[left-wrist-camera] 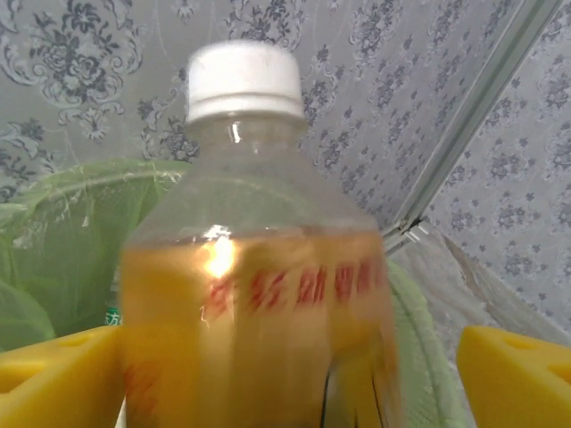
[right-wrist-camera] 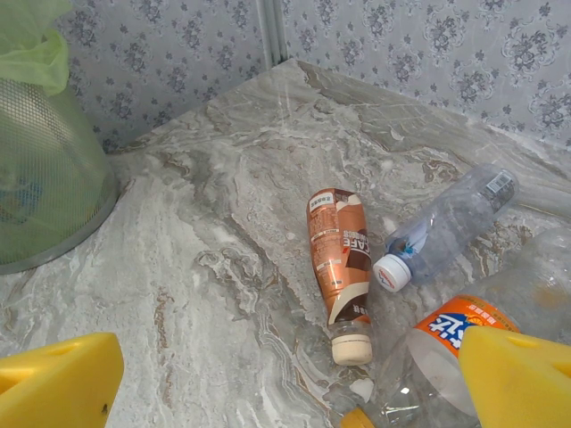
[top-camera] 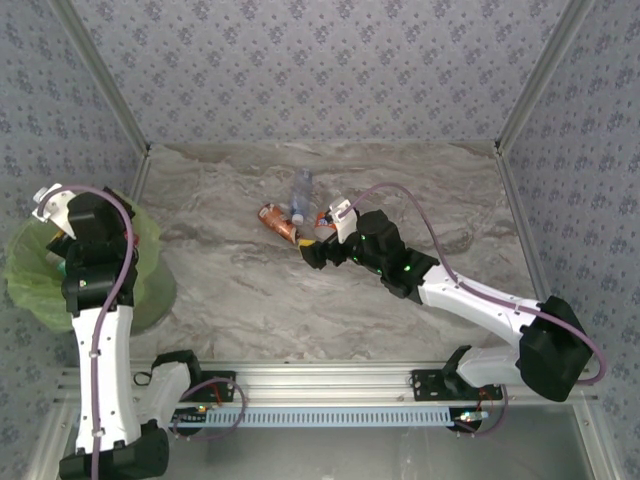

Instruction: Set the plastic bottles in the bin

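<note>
Left arm: white-and-black jointed arm, standing upright from its base, black wrist folded over at the top.
Left gripper: yellow fingers, spread wide.
Right arm: white-and-black, stretched low, forward and leftward.
Right gripper: yellow fingers, fully apart.

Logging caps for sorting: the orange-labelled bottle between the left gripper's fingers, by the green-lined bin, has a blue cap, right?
No, its cap is white, not blue; the left wrist view shows it. Otherwise right: the orange-labelled bottle sits between the fingers of the left gripper, by the green-lined bin.
</note>
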